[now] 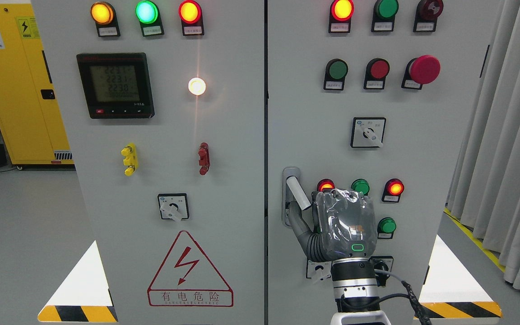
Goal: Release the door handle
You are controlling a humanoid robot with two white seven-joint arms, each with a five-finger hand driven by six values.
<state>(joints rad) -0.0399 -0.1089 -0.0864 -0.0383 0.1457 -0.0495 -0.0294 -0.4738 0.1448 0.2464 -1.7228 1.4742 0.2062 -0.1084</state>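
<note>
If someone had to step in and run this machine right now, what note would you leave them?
Right robot hand: raised in front of the right cabinet door, back of the hand toward the camera, thumb reaching toward the door handle. Whether it actually touches the handle cannot be told; the other fingers are hidden.
Left robot hand: out of view.
Door handle: at the right door's left edge, lever swung out and tilted. Both doors look closed.
Done: hand is at the handle.
Left: confirm the handle is free, then draw the hand back.

Meter reads 223, 223, 223; warning triangle says 有电危险.
</note>
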